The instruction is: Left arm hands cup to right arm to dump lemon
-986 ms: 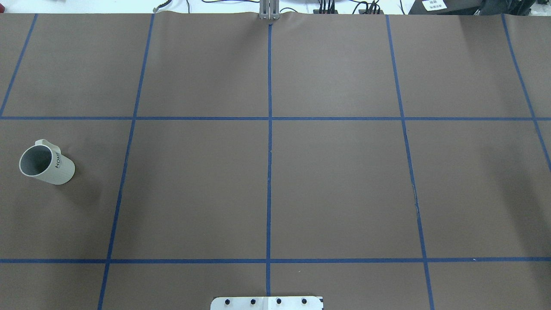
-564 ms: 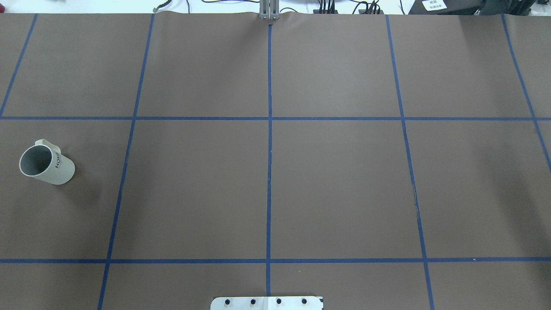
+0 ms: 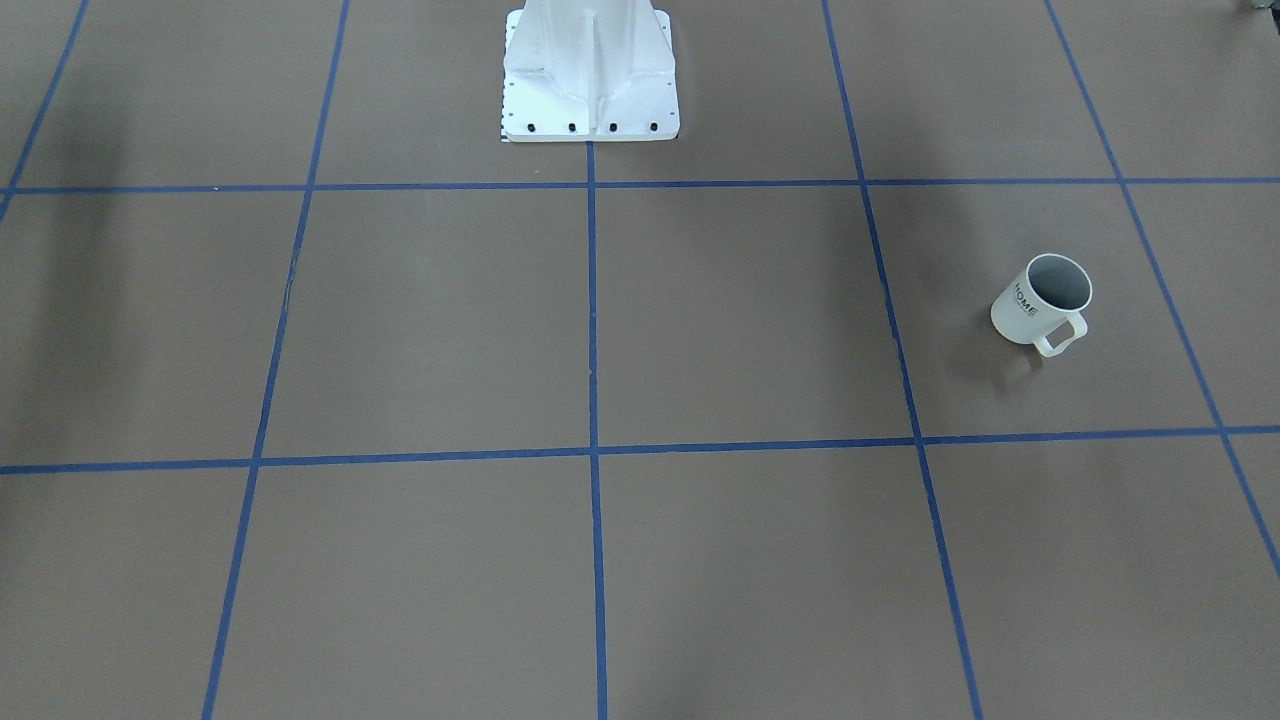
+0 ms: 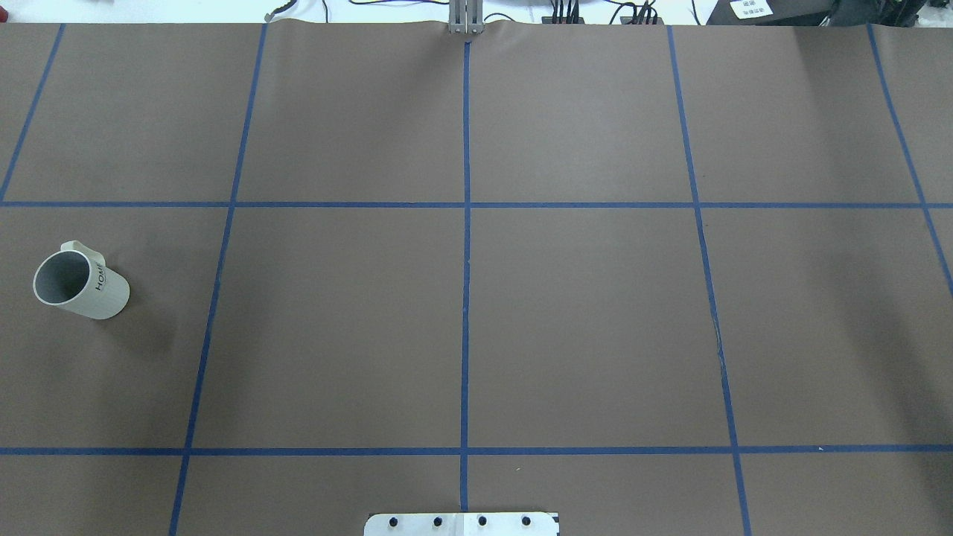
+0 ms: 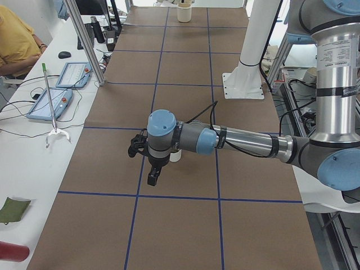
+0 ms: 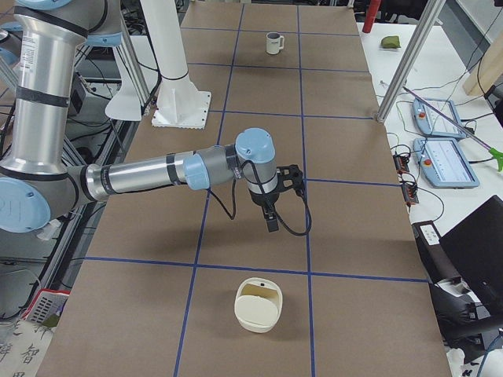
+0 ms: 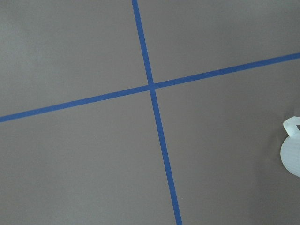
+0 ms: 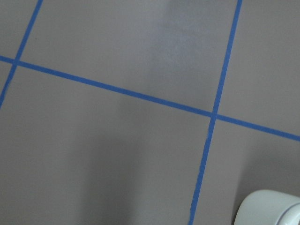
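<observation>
The cream-white cup [image 4: 78,281] with black "HOME" lettering stands upright at the table's left side, handle toward the far edge, also seen in the front view [image 3: 1040,300]. Its grey inside shows no lemon; the lemon is out of view. In the left side view, the left gripper [image 5: 152,175] hangs above the table just in front of the cup [image 5: 175,156]. The left wrist view catches the cup's edge [image 7: 291,154]. In the right side view, the right gripper [image 6: 271,220] hovers over mid-table, far from the cup [image 6: 273,43]. I cannot tell whether either gripper is open or shut.
A cream container [image 6: 259,305] sits on the table near its right end and shows in the right wrist view [image 8: 267,208]. The white robot pedestal [image 3: 590,70] stands at the table's robot side. A person [image 5: 14,39] sits at a side bench with tablets [image 5: 50,104].
</observation>
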{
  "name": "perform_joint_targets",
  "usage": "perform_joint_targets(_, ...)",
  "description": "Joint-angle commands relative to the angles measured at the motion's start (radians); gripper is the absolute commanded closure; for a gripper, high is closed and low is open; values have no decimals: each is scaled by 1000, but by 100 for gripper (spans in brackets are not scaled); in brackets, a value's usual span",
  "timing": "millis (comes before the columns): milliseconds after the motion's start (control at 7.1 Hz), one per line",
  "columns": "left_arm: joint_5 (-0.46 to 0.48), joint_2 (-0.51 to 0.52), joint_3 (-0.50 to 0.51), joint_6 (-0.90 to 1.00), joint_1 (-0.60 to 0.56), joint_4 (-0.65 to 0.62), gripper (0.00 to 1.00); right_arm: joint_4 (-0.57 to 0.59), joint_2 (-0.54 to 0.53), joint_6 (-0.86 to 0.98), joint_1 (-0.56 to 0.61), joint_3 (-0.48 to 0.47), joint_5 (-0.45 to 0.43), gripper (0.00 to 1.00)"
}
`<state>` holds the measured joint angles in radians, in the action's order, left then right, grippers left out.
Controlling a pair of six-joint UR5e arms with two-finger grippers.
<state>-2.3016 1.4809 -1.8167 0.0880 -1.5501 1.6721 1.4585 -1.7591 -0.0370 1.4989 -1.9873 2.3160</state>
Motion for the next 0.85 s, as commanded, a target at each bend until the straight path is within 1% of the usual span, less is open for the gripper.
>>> perform_joint_targets(0, -1, 51, 13, -7, -1, 69, 0, -55, 17, -38, 3, -11, -3, 0)
perform_joint_targets(282, -10, 56, 25, -8, -1, 80, 0, -208, -9, -35, 3, 5, -7, 0)
perform_joint_targets(423, -7, 59, 10, -11, -1, 110, 0, -245, -8, -58, -8, 7, 3, 0)
perform_joint_targets(564, -7, 59, 29, -31, 2, 156, 0, -289, 12, -58, -41, 8, 8, 0)
perform_joint_targets(704, -12, 59, 25, -33, 11, 158, 0, -320, 38, -85, -92, 10, 20, 0)
